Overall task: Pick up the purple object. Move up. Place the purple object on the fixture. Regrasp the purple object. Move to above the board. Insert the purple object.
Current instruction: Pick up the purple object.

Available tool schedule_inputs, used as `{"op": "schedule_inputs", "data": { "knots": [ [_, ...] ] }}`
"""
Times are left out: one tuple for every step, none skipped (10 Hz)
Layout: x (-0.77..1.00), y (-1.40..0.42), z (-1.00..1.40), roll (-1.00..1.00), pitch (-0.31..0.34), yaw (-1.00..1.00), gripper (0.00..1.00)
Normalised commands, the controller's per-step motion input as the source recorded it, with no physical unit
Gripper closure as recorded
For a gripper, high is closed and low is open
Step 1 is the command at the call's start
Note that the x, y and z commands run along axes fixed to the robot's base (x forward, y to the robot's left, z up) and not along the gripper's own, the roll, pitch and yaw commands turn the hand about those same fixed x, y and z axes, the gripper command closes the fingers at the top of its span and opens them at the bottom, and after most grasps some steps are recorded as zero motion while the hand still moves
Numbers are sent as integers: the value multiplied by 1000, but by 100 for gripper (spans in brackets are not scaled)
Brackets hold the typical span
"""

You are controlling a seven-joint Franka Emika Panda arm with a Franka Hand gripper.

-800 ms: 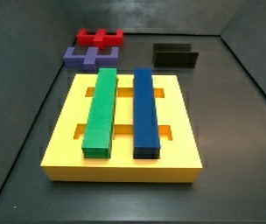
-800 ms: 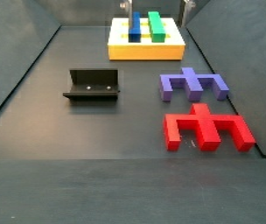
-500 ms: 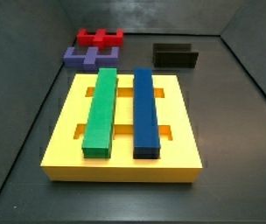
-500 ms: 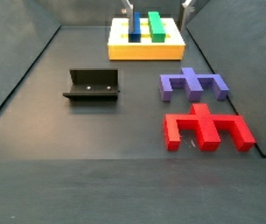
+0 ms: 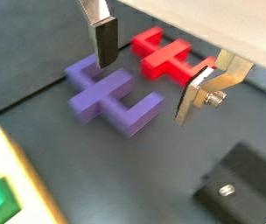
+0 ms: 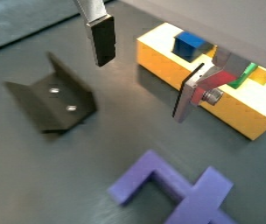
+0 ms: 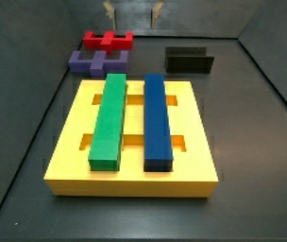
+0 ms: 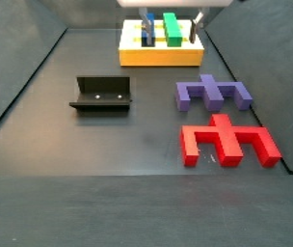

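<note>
The end effector (image 5: 150,70) hangs above the dark floor (image 8: 59,183) with its two silver fingers spread wide and nothing between them; in both wrist views the dark pads face each other across an empty gap. In a side view its fingertips (image 7: 133,16) show only at the 12 o'clock edge, high above the pieces.

The purple object (image 7: 95,62) lies flat on the floor, untouched, just beside the red block (image 7: 107,41), which sits at its 12 o'clock in that view. In a wrist view the purple object (image 5: 112,94) lies under the spread fingers, with the red block (image 5: 168,54) close by but apart from it.

The fixture (image 7: 191,60) stands at 3 o'clock from the purple object, well apart. The board (image 7: 133,142), yellow, carries a green bar (image 7: 107,119) and a blue bar (image 7: 158,121) side by side.
</note>
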Motion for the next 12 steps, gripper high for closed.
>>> {"op": "schedule_inputs", "data": {
  "knots": [
    [-346,-711,-520,193,-167,117,0],
    [-429,-631,-440,159,-187,114,0],
    [-549,-557,-263,189,-219,151,0],
    [-540,-509,-137,277,-226,177,0],
    [-423,-511,-129,337,-219,269,0],
    [-360,-471,-211,424,-189,311,0],
    [-271,-480,-251,500,-107,229,0],
    [-220,0,-414,483,-53,43,0],
    [-334,386,-529,331,-43,0,0],
    [-429,511,-466,219,-10,-246,0],
    [-414,560,-463,121,-11,-297,0],
    [-140,591,-483,21,0,-403,0]
  ]
}}
